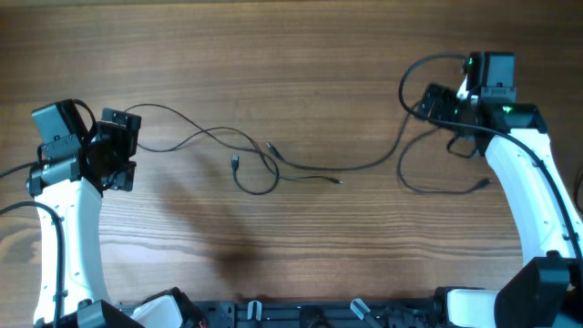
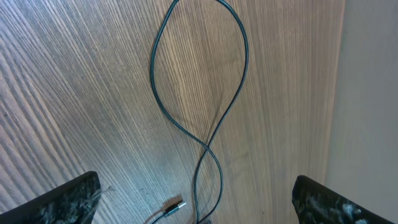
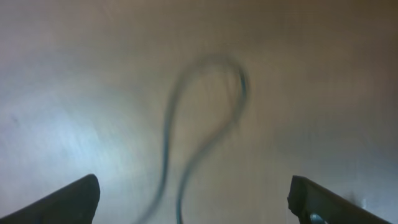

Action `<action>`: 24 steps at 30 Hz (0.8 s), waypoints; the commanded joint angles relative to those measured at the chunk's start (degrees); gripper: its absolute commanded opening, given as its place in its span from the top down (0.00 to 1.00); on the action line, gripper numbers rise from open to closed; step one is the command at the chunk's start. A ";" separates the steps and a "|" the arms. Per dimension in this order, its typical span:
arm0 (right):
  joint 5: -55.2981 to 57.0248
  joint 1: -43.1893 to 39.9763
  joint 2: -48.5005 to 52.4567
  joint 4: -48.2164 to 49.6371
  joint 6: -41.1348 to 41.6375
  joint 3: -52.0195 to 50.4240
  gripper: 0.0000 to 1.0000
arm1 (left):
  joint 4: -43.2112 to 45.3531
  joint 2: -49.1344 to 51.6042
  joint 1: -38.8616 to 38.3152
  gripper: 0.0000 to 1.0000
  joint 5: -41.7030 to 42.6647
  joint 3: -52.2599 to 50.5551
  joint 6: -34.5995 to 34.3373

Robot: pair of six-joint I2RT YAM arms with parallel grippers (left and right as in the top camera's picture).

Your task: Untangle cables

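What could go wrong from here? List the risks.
1. The cables cross mid-table; pulling an end could tighten the tangle.
2. The right wrist view is blurred, so the open right end effector may miss the loop ahead of it.
3. The crossed loop ahead of the open left end effector lies near the table edge and could slip off.

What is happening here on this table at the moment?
Two robot arms are working at untangling thin dark cables that lie across the wooden table. Right now neither holds anything: the left gripper and the right gripper are both open, each above a loop of cable.
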 commanded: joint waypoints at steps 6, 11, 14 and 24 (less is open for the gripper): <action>-1.29 4.61 2.12 -1.09 13.22 -4.42 0.00 | -0.02 0.17 -0.33 0.00 -0.76 1.05 0.44; -2.10 9.29 2.29 2.45 18.99 -9.31 0.00 | -0.02 0.17 -0.33 0.00 -0.76 1.05 0.44; -0.79 11.23 2.32 5.68 21.33 -12.50 0.00 | -0.02 0.17 -0.33 0.00 -0.76 1.05 0.44; 11.89 19.12 3.56 20.57 18.01 -21.62 0.15 | -0.02 0.17 -0.33 0.00 -0.76 1.05 0.44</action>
